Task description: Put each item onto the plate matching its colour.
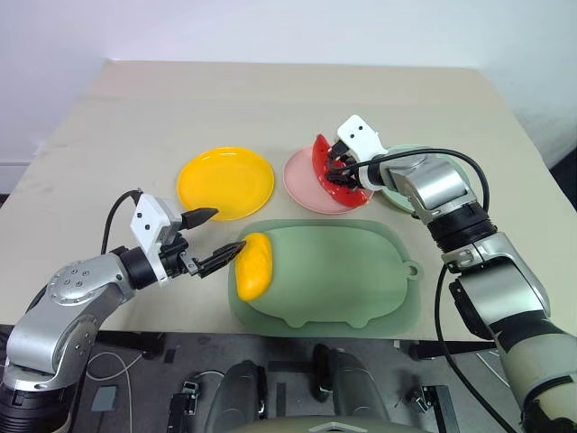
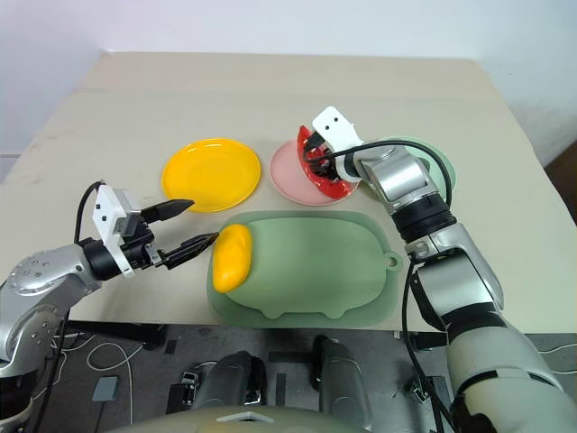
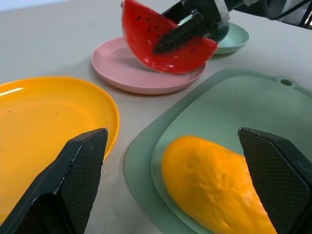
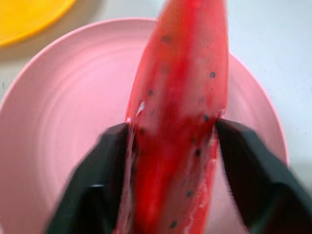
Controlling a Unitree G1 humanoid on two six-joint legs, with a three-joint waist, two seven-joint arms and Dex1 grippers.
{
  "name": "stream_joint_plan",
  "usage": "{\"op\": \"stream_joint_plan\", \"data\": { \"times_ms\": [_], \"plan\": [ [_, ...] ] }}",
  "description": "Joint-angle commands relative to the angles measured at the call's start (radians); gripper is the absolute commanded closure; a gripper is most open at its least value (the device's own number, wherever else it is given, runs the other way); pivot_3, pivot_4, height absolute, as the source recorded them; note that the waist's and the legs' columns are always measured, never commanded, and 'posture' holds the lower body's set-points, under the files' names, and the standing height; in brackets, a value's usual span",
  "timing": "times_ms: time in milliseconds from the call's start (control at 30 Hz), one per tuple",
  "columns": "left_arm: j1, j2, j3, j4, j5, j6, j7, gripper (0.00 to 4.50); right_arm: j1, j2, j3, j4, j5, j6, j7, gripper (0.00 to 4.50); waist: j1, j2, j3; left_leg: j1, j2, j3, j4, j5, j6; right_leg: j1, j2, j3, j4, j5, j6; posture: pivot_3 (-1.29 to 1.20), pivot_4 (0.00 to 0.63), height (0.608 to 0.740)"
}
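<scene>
The red watermelon slice [image 1: 335, 171] stands on edge over the pink plate [image 1: 302, 185]. My right gripper [image 1: 341, 167] is opening around it, and in the right wrist view both black fingers [image 4: 92, 180] are at its sides. The yellow mango-like fruit [image 1: 254, 264] lies on the left end of the large green mat [image 1: 343, 271]. My left gripper [image 1: 225, 233] is open just left of the fruit and level with it, not touching. The yellow plate [image 1: 225, 183] sits bare behind it. My right arm partly hides the pale green plate [image 2: 437, 162]. The green item is in view.
The three plates stand in a row across the middle of the beige table [image 1: 270, 99], with the mat in front near the table's front edge. The right arm's cable [image 1: 451, 158] loops above the green plate.
</scene>
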Motion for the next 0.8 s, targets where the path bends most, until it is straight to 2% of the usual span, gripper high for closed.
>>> {"op": "stream_joint_plan", "data": {
  "times_ms": [33, 200, 367, 500, 633, 800],
  "plan": [
    [0.01, 0.007, 0.04, -0.051, -0.026, 0.014, 0.017, 0.0, -0.009, -0.02, -0.052, -0.105, -0.033, -0.052, 0.022, 0.14, 0.0, 0.0, 0.0, 0.0, 0.0, 0.0, 0.0, 0.0, 0.0, 0.0, 0.0, 0.0, 0.0, 0.0, 0.0, 0.0, 0.15, 0.74],
    [-0.025, 0.001, 0.087, -0.1, -0.132, 0.177, 0.17, 0.0, 0.073, -0.084, -0.151, -0.356, 0.008, -0.028, 0.058, 0.04, 0.005, 0.0, 0.0, 0.0, 0.001, -0.002, 0.0, 0.0, 0.001, 0.0, 0.0, 0.0, 0.001, 0.0, 0.0, 0.0, 0.15, 0.74],
    [-0.061, 0.009, 0.079, -0.206, -0.214, 0.359, 0.348, 0.0, 0.151, -0.105, -0.241, -0.475, 0.021, -0.033, 0.047, 0.04, 0.003, 0.0, 0.0, 0.001, 0.0, -0.002, 0.0, -0.001, 0.001, 0.002, -0.001, 0.0, 0.0, 0.0, 0.0, 0.0, 0.15, 0.74],
    [-0.136, -0.037, 0.088, -0.224, -0.321, 0.539, 0.564, 0.0, 0.179, -0.091, -0.274, -0.511, 0.025, -0.016, 0.037, 0.04, 0.003, 0.0, 0.0, 0.001, 0.0, -0.002, 0.0, 0.0, -0.001, 0.001, 0.0, 0.0, 0.001, 0.0, 0.0, 0.0, 0.15, 0.74],
    [-0.207, -0.102, 0.078, -0.233, -0.514, 0.625, 0.747, 0.0, 0.192, -0.071, -0.275, -0.509, 0.023, -0.02, 0.022, 0.04, 0.003, 0.0, 0.0, 0.002, 0.0, -0.002, 0.0, 0.003, -0.005, 0.002, 0.0, 0.0, 0.001, 0.0, 0.0, 0.0, 0.15, 0.74],
    [-0.223, -0.085, -0.004, -0.24, -0.62, 0.695, 0.893, 0.0, 0.195, -0.045, -0.263, -0.523, 0.018, -0.03, 0.012, 0.04, 0.003, -0.001, 0.0, 0.002, -0.001, -0.002, 0.0, 0.003, -0.006, 0.002, 0.0, 0.0, 0.001, 0.0, 0.0, 0.0, 0.15, 0.74]
  ]
}}
